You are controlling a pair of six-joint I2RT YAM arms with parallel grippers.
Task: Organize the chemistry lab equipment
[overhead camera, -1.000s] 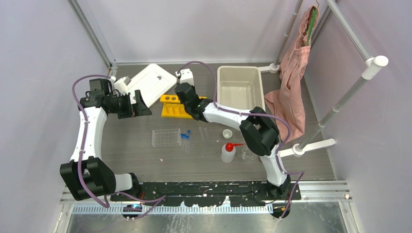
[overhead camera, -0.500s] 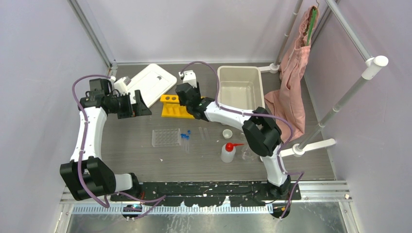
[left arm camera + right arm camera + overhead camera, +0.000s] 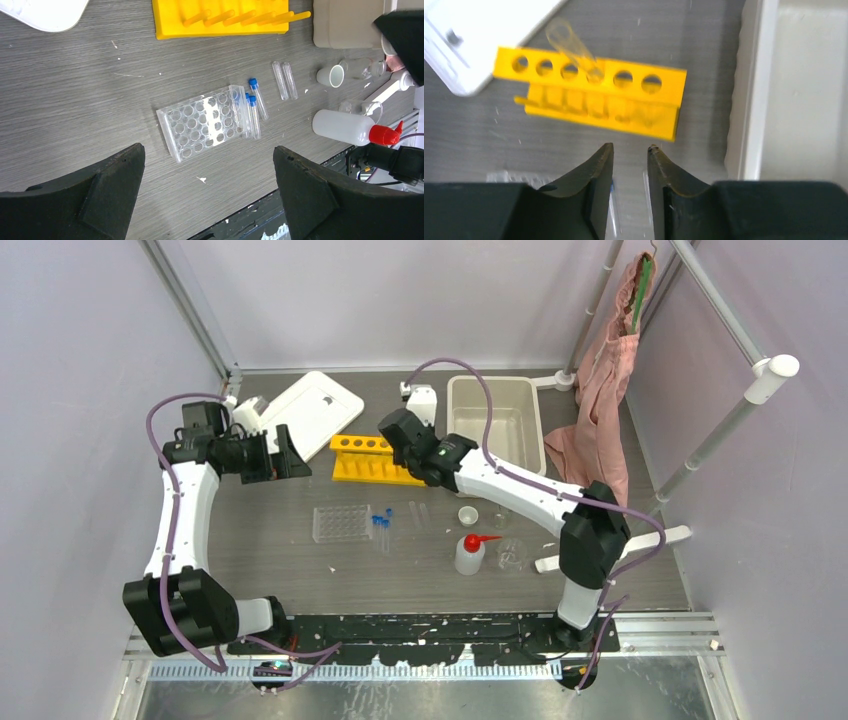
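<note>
The yellow rack [image 3: 372,460] lies at the back centre, and one clear glass tube [image 3: 574,50] stands in a hole of the rack [image 3: 594,95]. My right gripper [image 3: 398,440] hovers over the rack's right end; in its wrist view the gripper [image 3: 630,147] has its jaws a little apart and empty. My left gripper [image 3: 285,455] is wide open and empty at the back left, high over the table [image 3: 208,150]. The clear tray [image 3: 202,122], blue-capped vials [image 3: 255,107], two loose tubes [image 3: 284,80], white cup [image 3: 331,76], squeeze bottle [image 3: 350,127] and beakers [image 3: 512,555] lie mid-table.
A white bin [image 3: 493,420] stands right of the rack. A white lid [image 3: 312,410] lies at the back left. A pink cloth [image 3: 598,410] hangs at the right. The white pole stand's base [image 3: 640,538] reaches toward the beakers.
My right gripper has risen and moved to the right over the rack, and its elbow has swung right. The rack shows more fully. The left arm has not moved.
</note>
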